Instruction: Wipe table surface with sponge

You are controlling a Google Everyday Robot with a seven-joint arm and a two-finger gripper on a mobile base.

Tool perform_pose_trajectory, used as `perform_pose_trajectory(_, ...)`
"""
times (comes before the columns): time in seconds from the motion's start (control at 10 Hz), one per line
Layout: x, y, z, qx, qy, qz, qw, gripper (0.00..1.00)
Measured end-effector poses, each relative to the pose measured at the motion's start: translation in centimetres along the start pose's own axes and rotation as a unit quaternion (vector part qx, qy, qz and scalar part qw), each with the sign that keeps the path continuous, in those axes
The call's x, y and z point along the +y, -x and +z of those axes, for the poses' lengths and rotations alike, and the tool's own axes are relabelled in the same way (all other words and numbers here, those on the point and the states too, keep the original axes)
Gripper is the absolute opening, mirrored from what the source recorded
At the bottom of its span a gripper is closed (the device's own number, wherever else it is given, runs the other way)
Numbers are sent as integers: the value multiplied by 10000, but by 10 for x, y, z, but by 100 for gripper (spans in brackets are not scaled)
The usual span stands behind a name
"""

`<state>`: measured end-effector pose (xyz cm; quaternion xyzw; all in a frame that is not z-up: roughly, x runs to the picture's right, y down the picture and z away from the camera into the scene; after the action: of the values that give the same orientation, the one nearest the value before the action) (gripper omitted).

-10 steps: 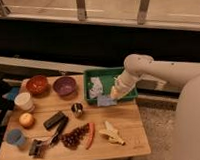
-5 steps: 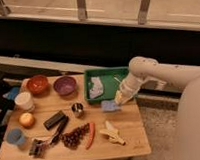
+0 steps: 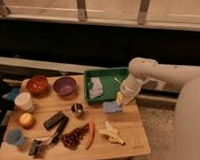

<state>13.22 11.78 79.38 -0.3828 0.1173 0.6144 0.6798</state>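
The end effector (image 3: pixel 122 100), pressed together, sits at the right of the bench (image 3: pixel 130 128), touching the sponge (image 3: pixel 112 108) just below-left of it.

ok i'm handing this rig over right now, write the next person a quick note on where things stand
Gripper: jaws shut, at the right side of the table, just in front of the green tray, tip down at the sponge.
Sponge: light blue, held in the air in front of the tray. The gripper tip meets its right end.
In the tray: a whitish cloth.
Done: sponge is held over the table surface in the gripper.
Left: the wiping itself. Bowls, cups, fruit and tools crowd the left and middle, so the bare area for strokes is mostly on the right.
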Motion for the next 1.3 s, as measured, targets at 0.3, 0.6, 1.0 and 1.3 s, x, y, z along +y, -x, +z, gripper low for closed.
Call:
perform_pose_trajectory(0.3, -15, -22, 10, 85, -16, 301, 9995, 0)
perform_pose_trajectory(0.6, -35, -36, 7, -193, 98, 559, 9982, 0)
perform_pose_trajectory(1.0, -35, -33, 7, -200, 101, 587, 9980, 0)
perform_pose_trajectory(1.3, -69, -50, 28, -53, 149, 1069, 9941, 0)
